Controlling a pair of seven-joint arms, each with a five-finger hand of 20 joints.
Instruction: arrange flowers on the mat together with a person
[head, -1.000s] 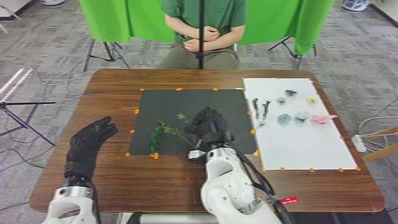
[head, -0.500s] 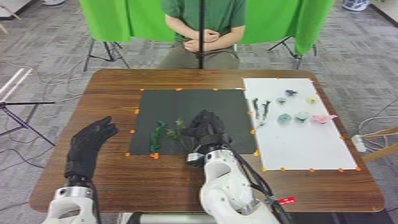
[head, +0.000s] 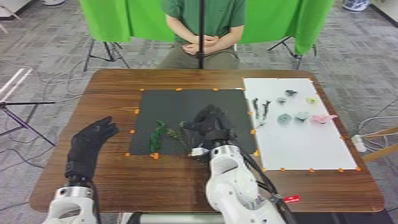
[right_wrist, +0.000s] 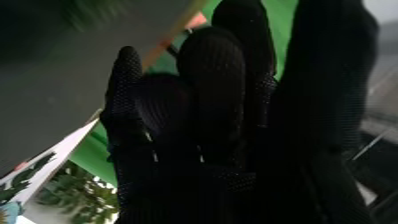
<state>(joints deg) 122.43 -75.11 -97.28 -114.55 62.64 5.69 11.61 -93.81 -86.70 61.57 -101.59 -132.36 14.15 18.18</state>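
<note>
In the head view my right hand is over the dark mat, its fingers curled. Just left of it a thin green sprig lies on the mat, beside a darker leafy green stem. My left hand is open above the wood, left of the mat. On the white mat are dark twigs, pale blue-green flowers, a pink flower and smaller blooms. The right wrist view shows my right hand with bent fingers and blurred greenery beyond.
The brown table has orange tape pieces along both mats' edges. Across it a person sits with clasped hands, away from the flowers. A dark vertical pole stands in front of the person.
The thin sprig has come down and nearer the robot, now lying closer to the leafy stem. My right hand shifted slightly left, then back to the right, and is now a little higher. My left hand has stayed still.
</note>
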